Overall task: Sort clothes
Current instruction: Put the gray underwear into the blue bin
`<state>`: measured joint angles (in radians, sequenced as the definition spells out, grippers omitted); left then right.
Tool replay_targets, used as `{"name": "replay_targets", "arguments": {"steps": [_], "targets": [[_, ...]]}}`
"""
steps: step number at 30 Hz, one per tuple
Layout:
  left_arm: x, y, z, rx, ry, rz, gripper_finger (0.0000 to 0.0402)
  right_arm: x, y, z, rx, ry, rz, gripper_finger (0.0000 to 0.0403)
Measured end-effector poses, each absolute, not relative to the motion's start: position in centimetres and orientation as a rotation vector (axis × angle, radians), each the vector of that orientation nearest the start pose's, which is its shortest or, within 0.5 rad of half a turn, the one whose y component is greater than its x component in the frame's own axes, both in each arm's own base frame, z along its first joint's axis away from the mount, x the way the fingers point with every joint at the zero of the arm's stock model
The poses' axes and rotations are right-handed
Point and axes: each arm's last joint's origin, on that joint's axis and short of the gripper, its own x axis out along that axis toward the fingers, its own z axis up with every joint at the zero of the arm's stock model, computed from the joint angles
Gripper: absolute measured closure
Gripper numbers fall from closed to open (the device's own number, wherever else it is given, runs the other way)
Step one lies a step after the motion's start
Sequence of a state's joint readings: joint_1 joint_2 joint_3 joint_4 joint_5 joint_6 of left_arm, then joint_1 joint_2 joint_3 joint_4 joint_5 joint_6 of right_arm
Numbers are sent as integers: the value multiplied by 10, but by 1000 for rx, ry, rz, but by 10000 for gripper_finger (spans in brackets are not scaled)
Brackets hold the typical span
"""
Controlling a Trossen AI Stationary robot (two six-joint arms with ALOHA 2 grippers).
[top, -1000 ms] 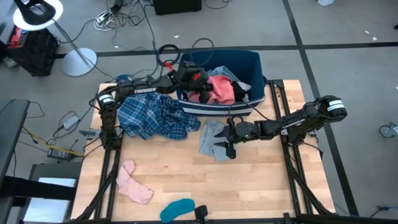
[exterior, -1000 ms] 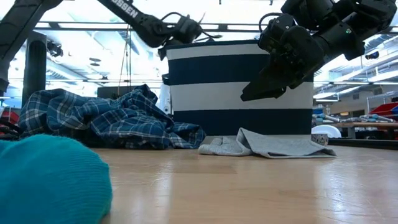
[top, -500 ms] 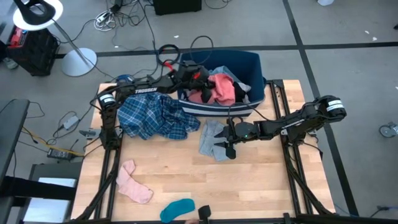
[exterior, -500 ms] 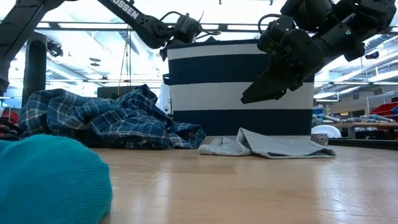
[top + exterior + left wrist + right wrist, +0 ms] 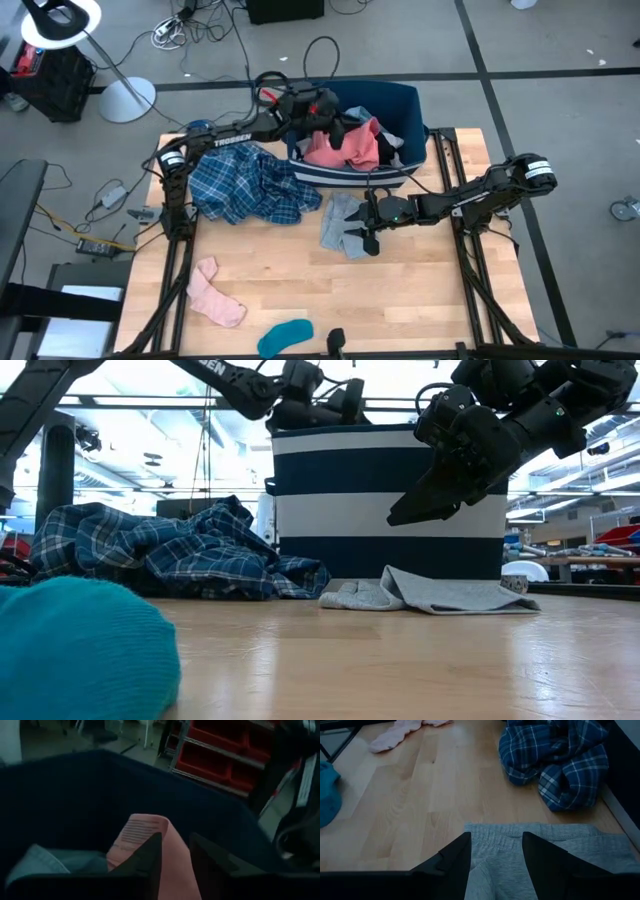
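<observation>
My left gripper (image 5: 336, 118) hovers open over the dark blue bin (image 5: 405, 100), above a pink garment (image 5: 172, 845) that lies on the other pieces inside. That pink piece shows through the gap between its fingers (image 5: 147, 860). My right gripper (image 5: 362, 236) is open, slanting down just above a grey garment (image 5: 545, 850) lying flat on the table in front of the bin. A blue plaid shirt (image 5: 250, 185) is heaped on the table left of the bin. A pink sock (image 5: 215, 295) and a teal sock (image 5: 285, 337) lie near the front edge.
The striped bin (image 5: 390, 500) stands at the table's far edge, filled with pink, grey and light blue pieces. Bare wood (image 5: 400, 300) lies at the front right. Cables and a lamp stand are on the floor beyond the table.
My left gripper has risen above the bin's left rim, rolled a little and opened. The pink garment has dropped from it and now lies spread toward the bin's left side.
</observation>
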<state>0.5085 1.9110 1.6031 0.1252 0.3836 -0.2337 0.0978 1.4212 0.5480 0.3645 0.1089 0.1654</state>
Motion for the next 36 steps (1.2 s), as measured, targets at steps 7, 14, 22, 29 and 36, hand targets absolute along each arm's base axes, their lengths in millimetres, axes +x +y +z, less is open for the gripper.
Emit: {"name": "replay_targets", "arguments": {"steps": [7,14,22,29,36], "targets": [[395,208,346,-314,281,109,296,267,23,168,109,504,-53,224],[377,179,378,-182,473,122,296,267,23,168,109,505,-53,224],[334,139,409,-183,608,104,296,267,23,168,109,506,-53,224],[305,84,442,-59,608,190,296,267,23,168,109,504,-53,224],[279,40,449,14,583,144,296,267,23,168,109,503,-53,224]]}}
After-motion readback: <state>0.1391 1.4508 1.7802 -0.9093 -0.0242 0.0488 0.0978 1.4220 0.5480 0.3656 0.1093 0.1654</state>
